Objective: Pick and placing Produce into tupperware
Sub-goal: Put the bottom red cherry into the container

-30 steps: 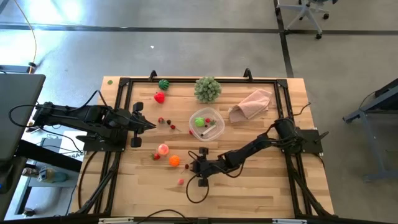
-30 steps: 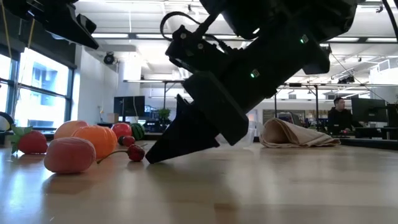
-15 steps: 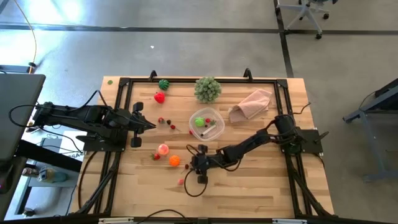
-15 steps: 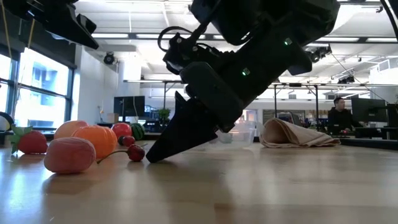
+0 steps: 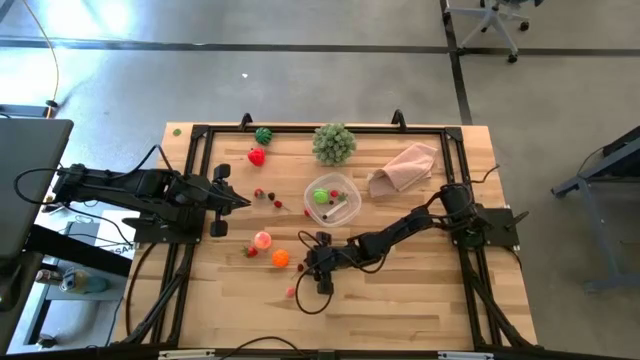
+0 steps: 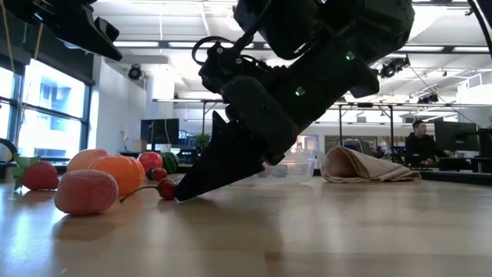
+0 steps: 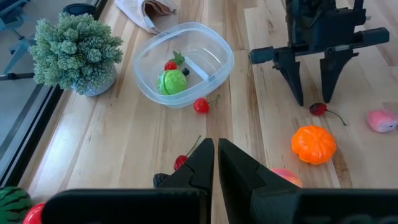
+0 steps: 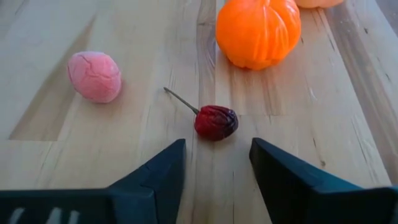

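Note:
A dark red cherry (image 8: pixel 216 122) with a thin stem lies on the wood next to an orange fruit (image 8: pixel 258 28) and a pink one (image 8: pixel 94 76). My right gripper (image 8: pixel 217 149) is open and slants down, its fingertips just short of the cherry on either side and not touching it; in the left wrist view the right gripper (image 7: pixel 313 99) stands above the cherry (image 7: pixel 319 109). The clear tupperware (image 7: pixel 221 46) rests on the table and holds a green piece (image 7: pixel 171 82) and a small red one. My left gripper (image 7: pixel 216 146) is shut at the table's left.
A pale green leafy ball (image 5: pixel 334 143) and a pink cloth (image 5: pixel 404 168) lie at the far side. A small watermelon (image 5: pixel 263 135), a red fruit (image 5: pixel 257 156) and loose cherries (image 5: pixel 265 195) sit at the far left. The nearest strip of the table is bare wood.
My right gripper has swung a little toward the table's far edge and turned slightly, and its fingertips have crept closer to the cherry beside the orange fruit. The produce has not moved.

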Controlling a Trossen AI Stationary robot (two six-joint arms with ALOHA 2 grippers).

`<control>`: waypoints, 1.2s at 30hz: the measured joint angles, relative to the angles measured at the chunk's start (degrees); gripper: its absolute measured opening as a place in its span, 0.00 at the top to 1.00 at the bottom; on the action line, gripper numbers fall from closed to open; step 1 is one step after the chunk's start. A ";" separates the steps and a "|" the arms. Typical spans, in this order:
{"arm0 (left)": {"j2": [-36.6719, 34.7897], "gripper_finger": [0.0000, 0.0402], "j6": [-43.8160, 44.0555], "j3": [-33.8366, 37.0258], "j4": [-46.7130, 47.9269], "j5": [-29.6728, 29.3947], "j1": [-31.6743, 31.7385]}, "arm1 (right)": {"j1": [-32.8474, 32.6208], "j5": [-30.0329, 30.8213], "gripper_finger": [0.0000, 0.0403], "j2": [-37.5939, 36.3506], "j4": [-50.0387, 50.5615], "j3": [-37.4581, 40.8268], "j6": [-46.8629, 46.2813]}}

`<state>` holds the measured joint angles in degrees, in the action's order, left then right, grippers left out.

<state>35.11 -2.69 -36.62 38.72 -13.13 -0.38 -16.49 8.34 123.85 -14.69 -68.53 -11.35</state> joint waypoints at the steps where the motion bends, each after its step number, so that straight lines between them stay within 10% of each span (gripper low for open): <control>1: 0.02 0.96 0.01 0.00 0.00 0.00 0.00 | 0.00 0.00 0.55 0.02 -0.30 0.00 0.06; 36: 0.01 0.96 0.00 -0.01 -0.01 0.01 0.00 | 1.68 -4.13 0.55 0.13 -7.00 0.13 3.86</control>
<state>35.12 -2.69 -36.63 38.71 -13.12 -0.39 -14.81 4.21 123.98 -21.69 -68.41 -7.49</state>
